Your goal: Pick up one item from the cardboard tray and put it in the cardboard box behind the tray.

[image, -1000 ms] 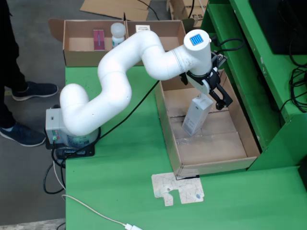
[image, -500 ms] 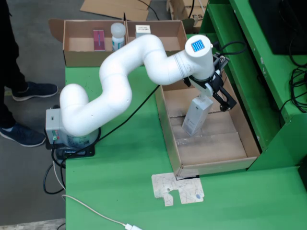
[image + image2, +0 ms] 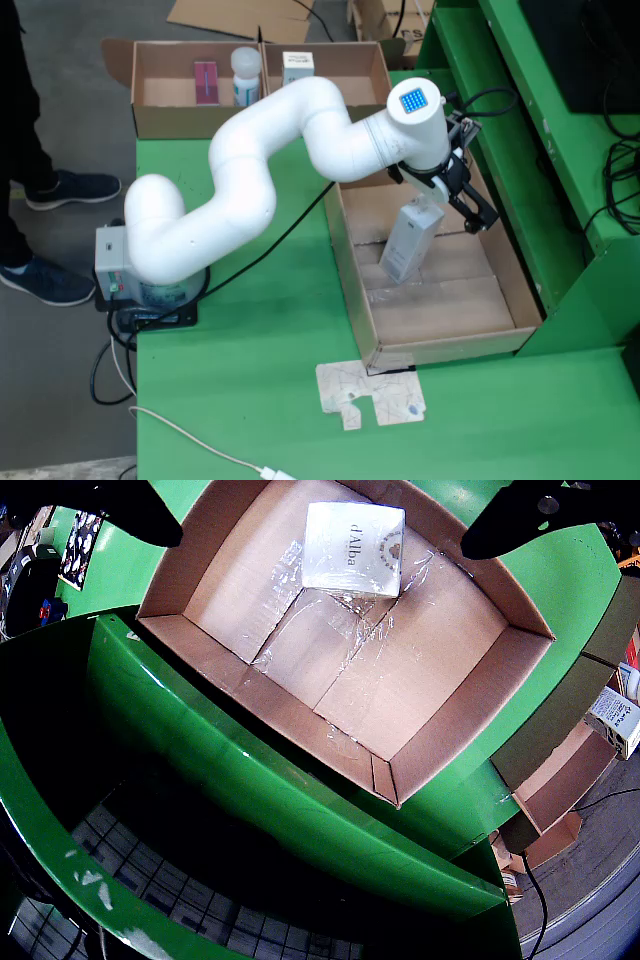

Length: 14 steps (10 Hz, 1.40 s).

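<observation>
The white carton (image 3: pixel 408 246), printed "d'Alba" on the face seen in the wrist view (image 3: pixel 354 547), stands tilted inside the cardboard tray (image 3: pixel 515 290), its lower end on the tray floor and its top leaning up toward the gripper (image 3: pixel 452 196). In the fixed view the carton sits directly below and slightly left of the black gripper, its upper end just at the fingers; whether the fingers actually touch it cannot be told from there. In the wrist view the two dark fingers (image 3: pixel 525 518) show at the upper left and upper right corners, spread wide, with the carton between them but clear of both, so the jaws stand open and hold nothing. The tray's brown floor, crossed by strips of clear tape (image 3: pixel 350 630), extends beneath and around the gripper, and its walls rise on all sides of the carton. The white arm (image 3: pixel 250 170) curves from the gripper back leftward in the fixed view to its base (image 3: pixel 140 285) on the green table (image 3: pixel 270 340). Well behind the gripper, at the table's far edge in the fixed view, stands the cardboard box (image 3: pixel 160 120), holding a pink packet (image 3: pixel 206 81), a white bottle (image 3: pixel 246 75) and a small white box (image 3: pixel 298 68). Nearer the camera than the gripper, a flat cardboard scrap (image 3: pixel 370 395) lies on the table just beside the tray's near end.
</observation>
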{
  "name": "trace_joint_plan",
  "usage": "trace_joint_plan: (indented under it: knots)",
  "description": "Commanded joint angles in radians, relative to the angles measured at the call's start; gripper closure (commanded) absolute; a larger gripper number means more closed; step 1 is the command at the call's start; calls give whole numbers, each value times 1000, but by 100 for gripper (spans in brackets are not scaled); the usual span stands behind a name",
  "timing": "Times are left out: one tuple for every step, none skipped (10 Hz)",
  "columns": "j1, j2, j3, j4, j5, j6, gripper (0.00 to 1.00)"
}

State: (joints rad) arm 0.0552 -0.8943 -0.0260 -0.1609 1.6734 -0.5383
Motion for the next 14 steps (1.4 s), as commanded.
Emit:
trace_joint_plan:
  knots:
    - [-17, 34, 26, -24, 30, -13, 0]
    - [-29, 37, 26, -40, 59, -20, 0]
    - [-38, 30, 26, -36, 76, -27, 0]
    - [-38, 30, 26, -36, 76, -27, 0]
    - [-49, 20, 26, -31, 100, -29, 0]
    - [-56, 9, 26, -17, 112, -29, 0]
    - [-66, 3, 26, -9, 127, -32, 0]
    - [-69, -4, 26, 5, 128, -31, 0]
    - [-71, -18, 26, 33, 133, -29, 0]
    - [-71, -18, 26, 33, 133, -29, 0]
    - [-74, -24, 26, 43, 137, -28, 0]
    - [-78, -27, 26, 44, 146, -26, 0]
    - [-79, -29, 26, 38, 153, -23, 0]
    - [-79, -29, 26, 38, 153, -23, 0]
